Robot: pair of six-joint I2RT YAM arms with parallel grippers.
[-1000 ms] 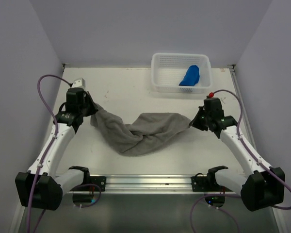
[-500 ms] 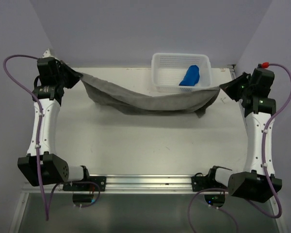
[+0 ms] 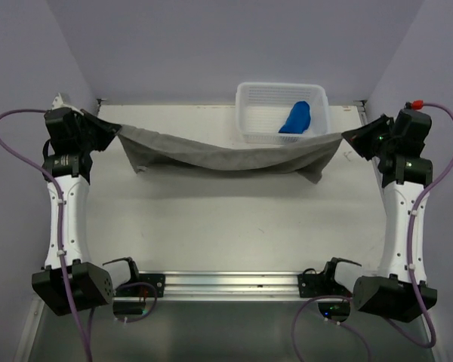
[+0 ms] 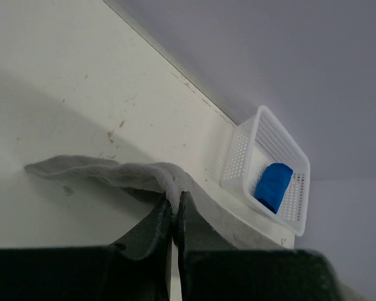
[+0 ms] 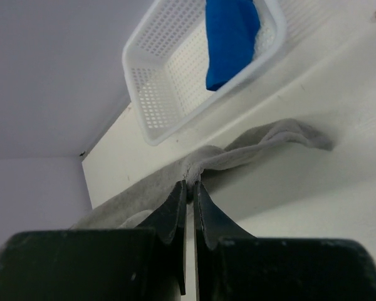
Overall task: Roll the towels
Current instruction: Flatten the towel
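grey towel (image 3: 226, 154) hangs stretched between left pincer (image 3: 106, 130) and right pincer (image 3: 352, 141), each clamping a corner.

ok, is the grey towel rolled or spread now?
Spread: the grey towel is stretched between left hand and right hand, each pinching an end, middle sagging. Whether it touches the table: cannot tell.

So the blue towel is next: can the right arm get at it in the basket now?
Probably not yet: the right gripper is shut on the grey towel, stretched across to the left gripper. The blue towel lies uncovered in the open basket nearby, so once freed, likely yes.
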